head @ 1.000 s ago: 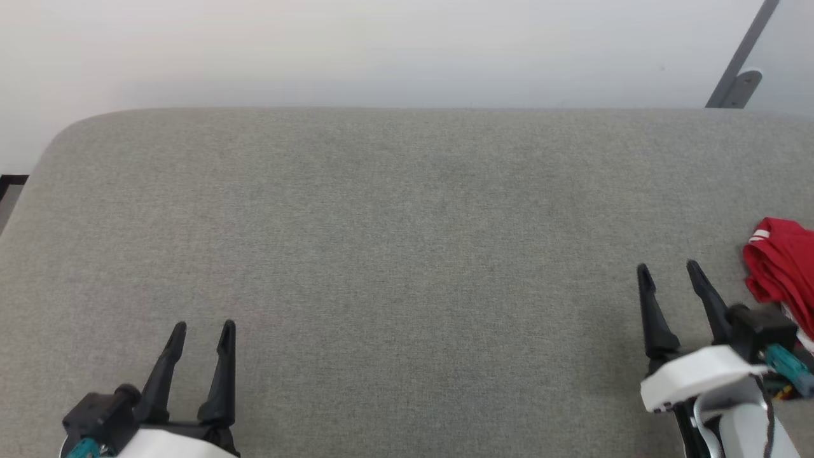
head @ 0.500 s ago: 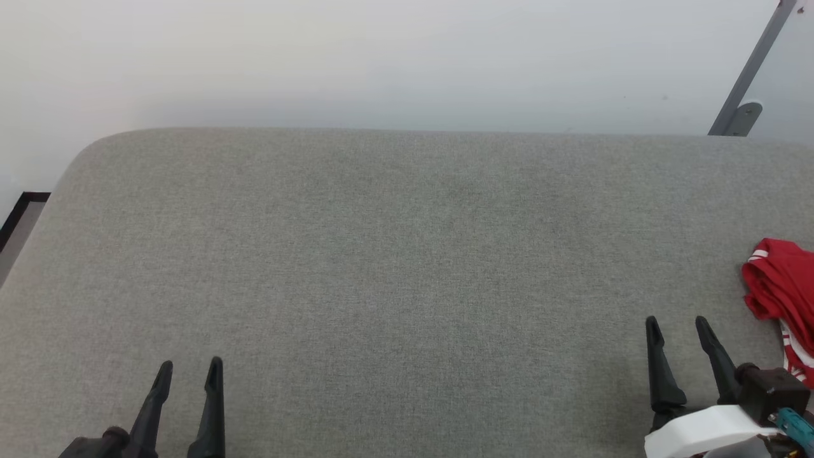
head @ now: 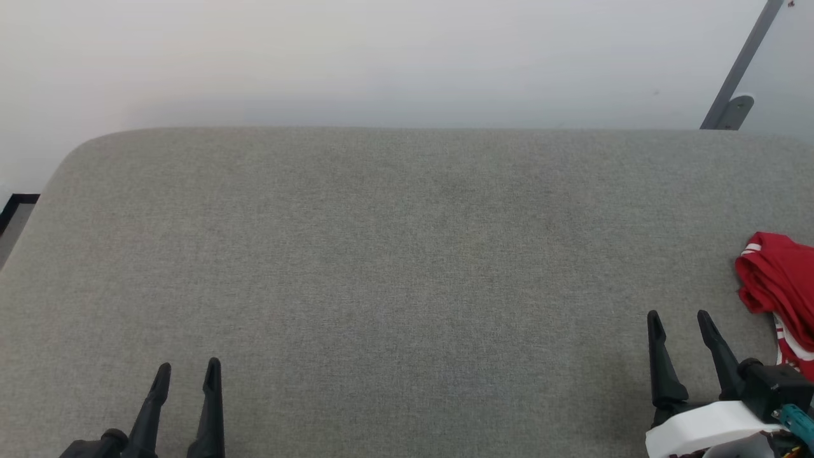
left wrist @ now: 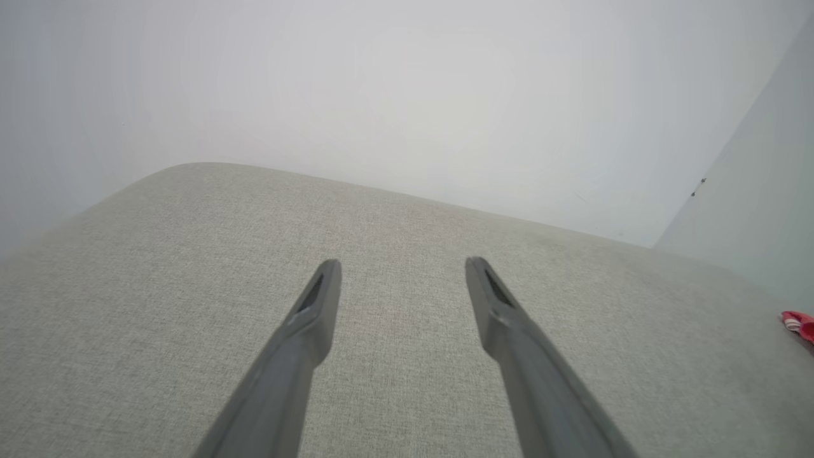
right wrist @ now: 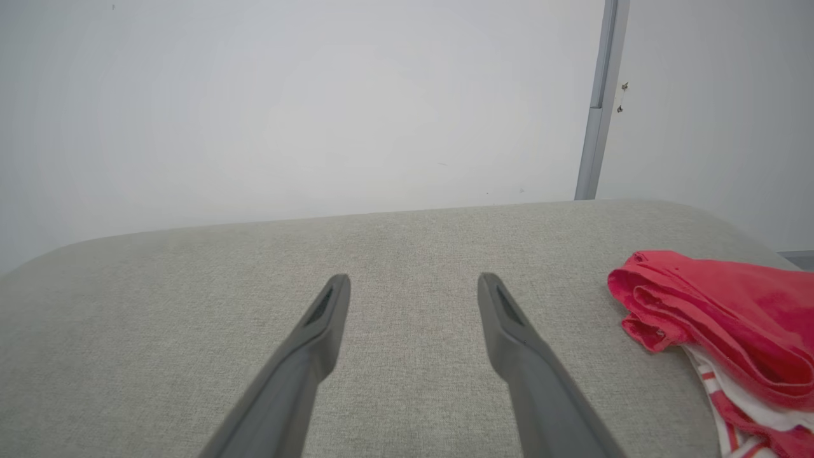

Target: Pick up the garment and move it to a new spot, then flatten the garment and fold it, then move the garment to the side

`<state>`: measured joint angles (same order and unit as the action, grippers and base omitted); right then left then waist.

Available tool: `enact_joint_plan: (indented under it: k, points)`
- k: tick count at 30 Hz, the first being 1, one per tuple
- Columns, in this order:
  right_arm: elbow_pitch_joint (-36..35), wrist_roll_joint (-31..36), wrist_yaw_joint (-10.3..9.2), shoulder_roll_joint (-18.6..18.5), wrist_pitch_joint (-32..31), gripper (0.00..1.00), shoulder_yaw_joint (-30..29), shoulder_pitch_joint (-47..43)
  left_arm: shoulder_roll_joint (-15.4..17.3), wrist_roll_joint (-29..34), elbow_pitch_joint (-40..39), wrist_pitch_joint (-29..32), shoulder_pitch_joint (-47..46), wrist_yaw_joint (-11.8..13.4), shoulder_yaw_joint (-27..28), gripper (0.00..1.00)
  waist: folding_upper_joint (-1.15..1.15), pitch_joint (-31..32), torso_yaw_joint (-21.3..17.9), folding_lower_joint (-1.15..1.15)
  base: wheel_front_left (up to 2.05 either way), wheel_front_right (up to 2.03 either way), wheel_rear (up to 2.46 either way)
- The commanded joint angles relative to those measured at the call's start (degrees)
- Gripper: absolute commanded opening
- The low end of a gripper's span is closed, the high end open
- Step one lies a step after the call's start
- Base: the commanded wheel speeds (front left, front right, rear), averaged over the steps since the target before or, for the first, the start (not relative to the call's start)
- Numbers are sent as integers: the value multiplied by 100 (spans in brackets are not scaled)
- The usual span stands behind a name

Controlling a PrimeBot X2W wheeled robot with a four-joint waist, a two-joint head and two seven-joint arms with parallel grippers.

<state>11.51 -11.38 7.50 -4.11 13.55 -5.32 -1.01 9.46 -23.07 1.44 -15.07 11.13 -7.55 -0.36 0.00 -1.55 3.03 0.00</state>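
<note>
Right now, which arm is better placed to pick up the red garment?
The right. The garment lies bunched at the right edge of the grey surface, just beside the open right tool. The open left tool sits far across it.

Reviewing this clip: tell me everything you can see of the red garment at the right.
The crumpled red fabric garment lies bunched in folds, not spread, at the right edge of the grey woven cushion, partly cut off in the head view. White cloth with red stripes shows at its near side, white-striped trim at its far tip. It rests on the cushion; the open right gripper stands to its left, fingers not touching it.
</note>
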Motion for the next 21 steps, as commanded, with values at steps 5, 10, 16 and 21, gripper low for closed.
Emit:
enact_joint_plan:
  k: [5, 10, 16, 21]
  points:
    - [61, -8, 0, 24, -30, 0, 2, -29, -67, -22, 84, 3, -5, 0, 47, 0, 0, -50, -19, 0, 0, 0, 0]
    - [201, -203, 0, 48, -104, 0, -16, -50, -124, -202, 220, 45, -30, 4, 32, 0, 0, -47, -25, 0, 0, 0, 0]
    - [203, -869, 0, 54, -271, 0, -31, 20, -137, -806, 302, 197, -175, 9, 53, 0, 0, -38, -38, 0, 0, 0, 0]
    - [193, -1389, 0, 59, -389, 0, -31, 66, -151, -1271, 382, 315, -295, 7, 70, 0, 0, -31, -50, 0, 0, 0, 0]
